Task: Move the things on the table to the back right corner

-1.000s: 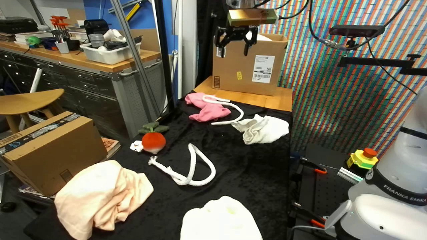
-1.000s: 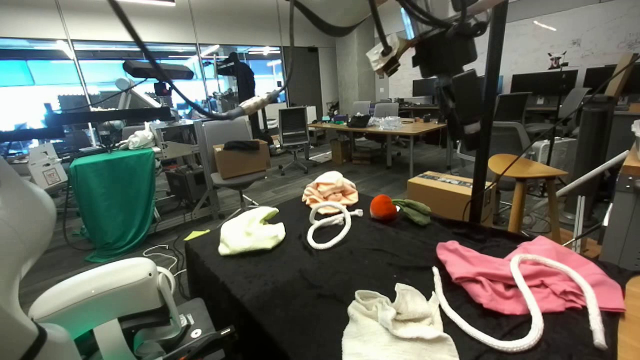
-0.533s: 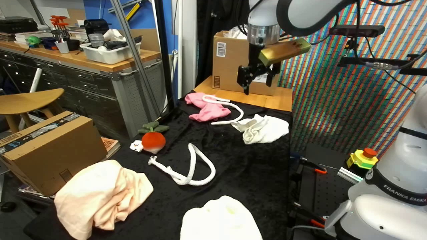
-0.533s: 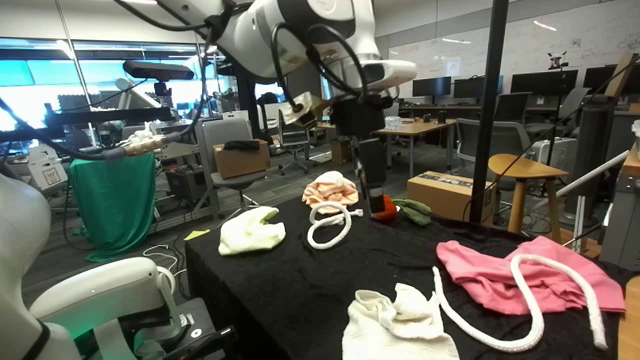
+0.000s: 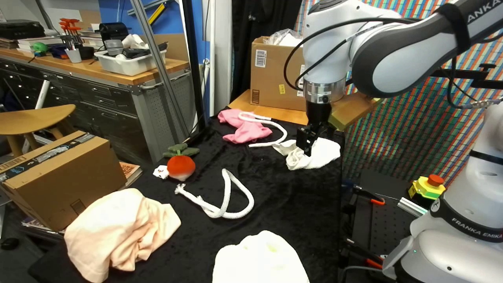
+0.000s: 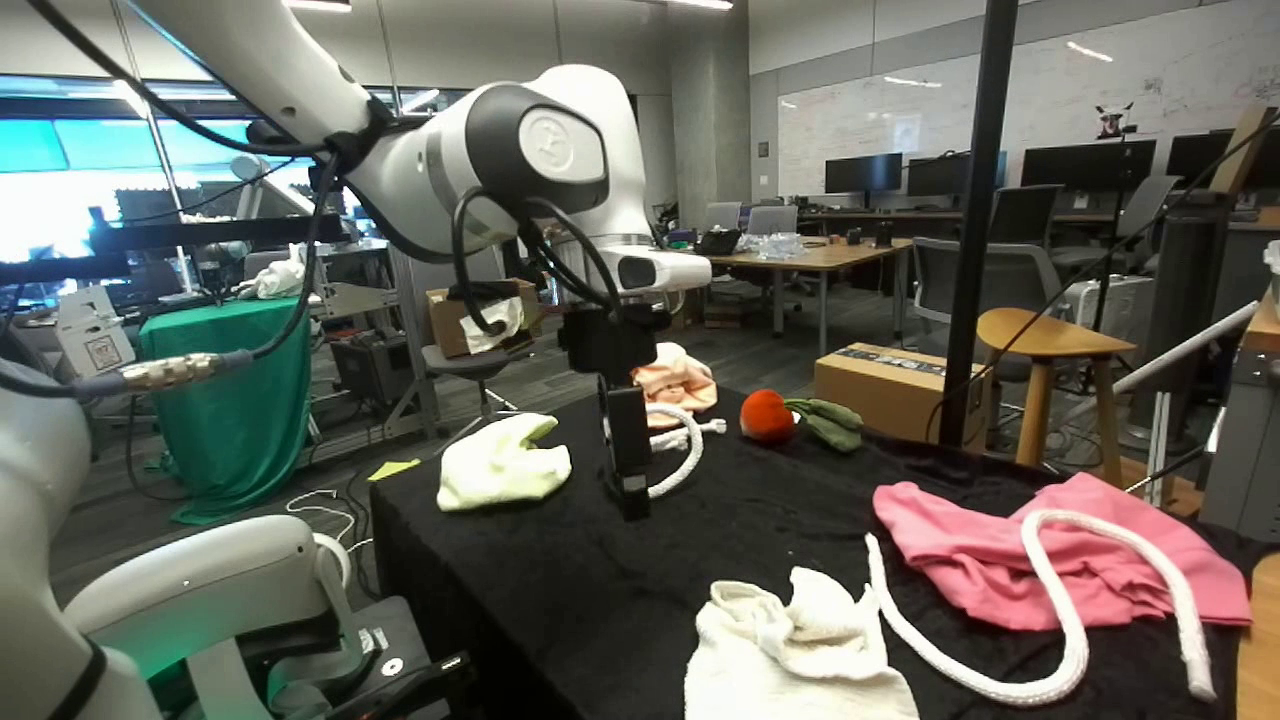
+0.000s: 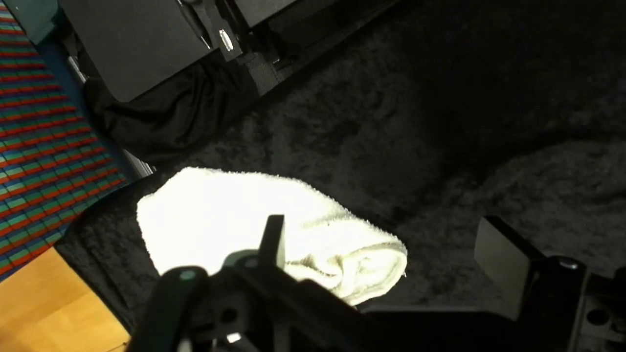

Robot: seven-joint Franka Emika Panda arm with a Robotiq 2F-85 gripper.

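On the desk, crumpled white cloth lies below the fingers, which are spread wide; wrist view shows its folded end between them, one finger overlapping it. White rope just beside.

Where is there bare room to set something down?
Free: the table between looped rope and robot-side edge; a smaller patch between red object and pink cloth. Crowded: another rope crosses that cloth and runs beside a white cloth.
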